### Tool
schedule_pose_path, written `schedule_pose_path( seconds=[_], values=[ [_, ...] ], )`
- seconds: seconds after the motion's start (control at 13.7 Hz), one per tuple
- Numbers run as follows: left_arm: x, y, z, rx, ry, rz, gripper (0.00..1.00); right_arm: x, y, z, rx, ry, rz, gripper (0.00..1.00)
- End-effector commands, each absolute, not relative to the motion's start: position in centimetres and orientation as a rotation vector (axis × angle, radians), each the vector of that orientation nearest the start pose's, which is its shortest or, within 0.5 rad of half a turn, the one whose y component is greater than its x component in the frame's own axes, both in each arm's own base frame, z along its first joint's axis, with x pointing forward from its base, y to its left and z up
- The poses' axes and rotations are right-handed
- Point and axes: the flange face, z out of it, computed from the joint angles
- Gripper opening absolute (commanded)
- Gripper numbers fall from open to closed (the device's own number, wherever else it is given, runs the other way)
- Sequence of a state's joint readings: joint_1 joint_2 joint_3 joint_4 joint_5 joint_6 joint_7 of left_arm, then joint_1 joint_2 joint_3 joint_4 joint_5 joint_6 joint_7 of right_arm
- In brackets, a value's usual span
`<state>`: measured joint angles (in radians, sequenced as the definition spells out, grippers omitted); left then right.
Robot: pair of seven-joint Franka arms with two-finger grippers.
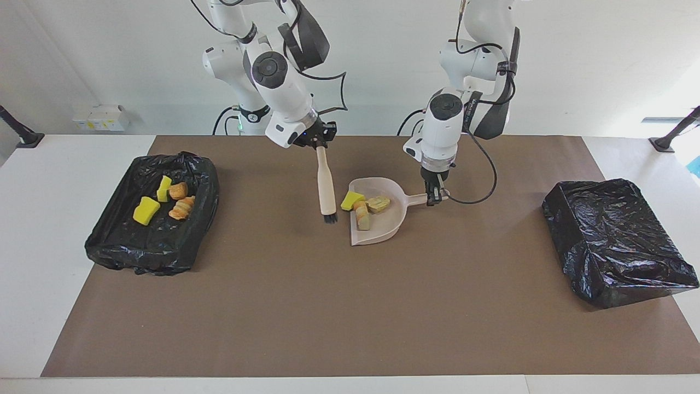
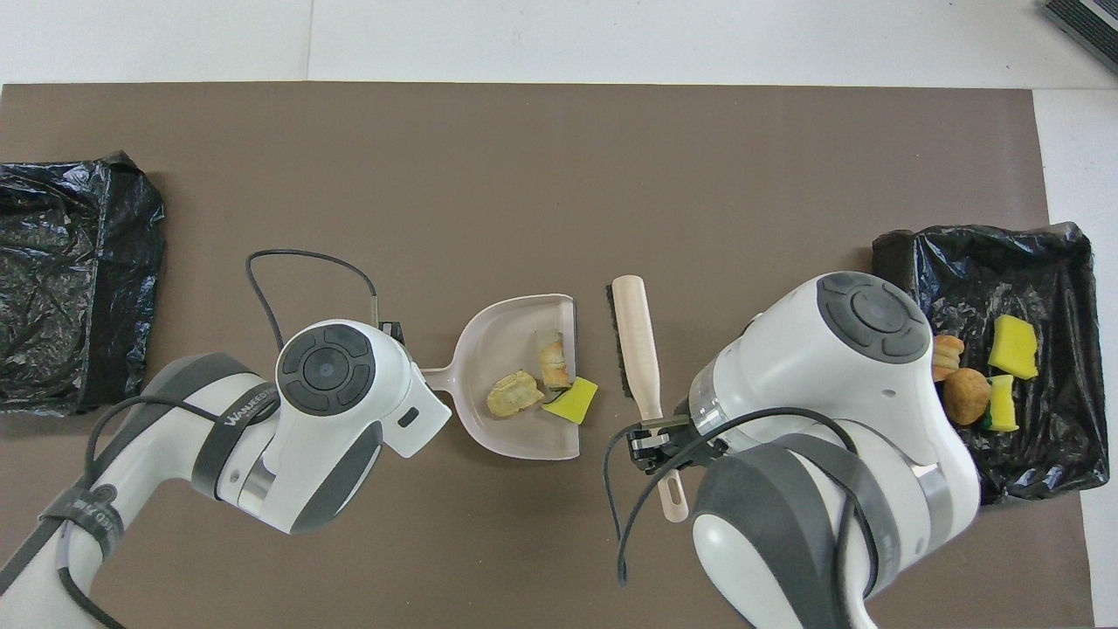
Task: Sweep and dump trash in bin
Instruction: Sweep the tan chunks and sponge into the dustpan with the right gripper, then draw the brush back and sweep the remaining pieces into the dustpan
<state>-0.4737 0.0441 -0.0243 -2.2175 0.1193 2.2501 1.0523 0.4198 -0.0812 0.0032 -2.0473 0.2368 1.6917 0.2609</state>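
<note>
The right end effector (image 1: 316, 143) is clenched on the handle of the brush (image 1: 326, 189), which hangs bristles-down in the air over the brown mat (image 1: 339, 306), just beside the open mouth of the dustpan (image 1: 383, 227) on the side toward the right arm's end of the table (image 1: 49, 180). The left end effector (image 1: 435, 196) is clenched on the dustpan's handle, and the pan sits near the middle of the mat, closer to the robots' edge than to the outer edge. Three pieces of the trash (image 1: 362, 208) lie inside the pan: a yellow sponge piece (image 2: 570, 401) at the mouth, a tan bread-like lump (image 2: 553, 356) beside it, and a pale-yellow lump (image 2: 514, 394) deeper in, toward the handle. Four more scraps rest in the black-lined bin (image 1: 188, 241) at the right arm's end of the table: two yellow sponge pieces (image 1: 146, 210) and two orange bread-like lumps (image 1: 180, 200). A second black-lined bin (image 1: 618, 246) stands at the left arm's end, with no scraps visible in it from either view.
</note>
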Motion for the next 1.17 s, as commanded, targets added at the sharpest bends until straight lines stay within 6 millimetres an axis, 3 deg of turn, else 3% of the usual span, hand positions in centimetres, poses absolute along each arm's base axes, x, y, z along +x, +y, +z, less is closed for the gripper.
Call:
schedule_pose_path(
  seconds=[0.0, 0.29, 0.44, 0.59, 0.73, 0.95, 1.1],
  values=[
    [47.3, -24.0, 35.2, -2.102, 2.236, 0.041, 0.00, 42.3, 17.9, 43.8, -3.071, -0.173, 0.546, 0.00],
    [47.1, -24.0, 35.0, -2.099, 2.241, 0.044, 0.00, 42.9, 12.1, 42.7, -3.110, -0.242, 0.603, 0.00],
    [47.1, -24.0, 35.0, -2.101, 2.240, 0.047, 0.00, 42.3, 12.7, 40.4, -3.105, -0.251, 0.587, 0.00],
    [47.1, -24.0, 35.0, -2.101, 2.240, 0.047, 0.00, 41.8, 15.1, 37.3, -3.100, -0.271, 0.628, 0.00],
    [47.1, -24.0, 35.1, -2.099, 2.241, 0.044, 0.00, 41.9, 17.7, 35.9, -3.069, -0.231, 0.584, 0.00],
    [47.1, -24.0, 35.1, -2.101, 2.240, 0.044, 0.00, 41.7, 23.9, 33.6, -2.979, -0.116, 0.501, 0.00],
    [46.9, -24.1, 35.1, -2.099, 2.242, 0.046, 0.00, 41.9, 27.4, 34.0, -2.907, -0.023, 0.451, 0.00]
  ],
)
